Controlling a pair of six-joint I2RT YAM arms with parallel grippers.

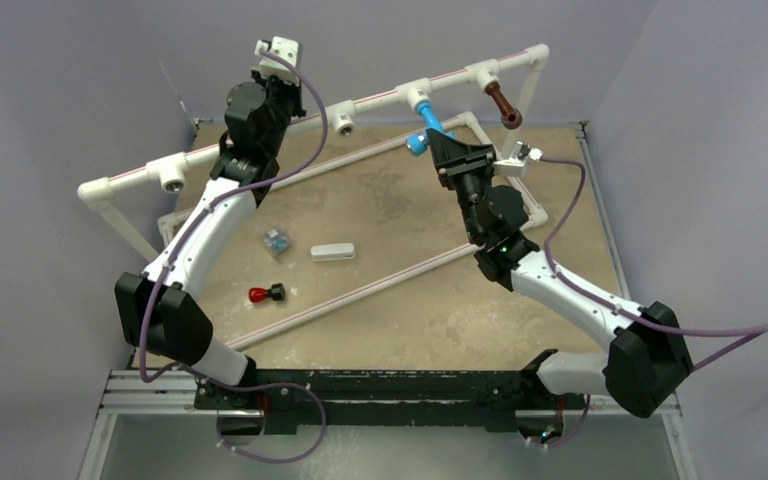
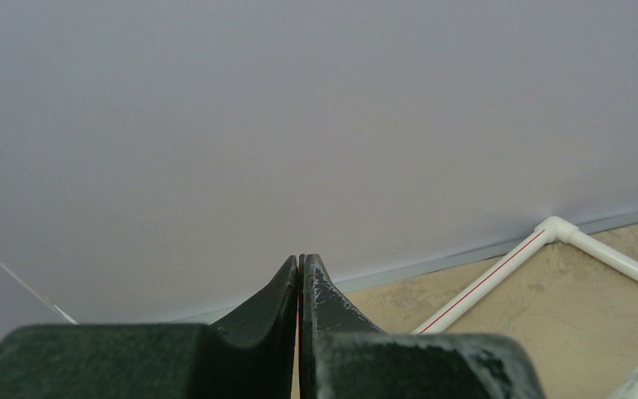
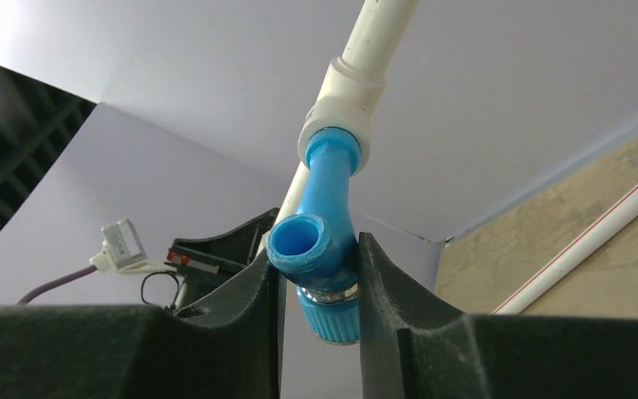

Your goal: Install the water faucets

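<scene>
Right gripper [image 3: 317,249] clamps the blue faucet [image 3: 330,187], seated in a tee [image 3: 339,108] on the far pipe [image 1: 380,97]; brown faucet [image 1: 501,103] installed just right of it. Left gripper [image 2: 301,264] closed, empty, far left.

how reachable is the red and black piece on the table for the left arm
Probably yes: the red and black piece lies alone on the table near the left arm, whose jaws are shut, empty and raised.
</scene>
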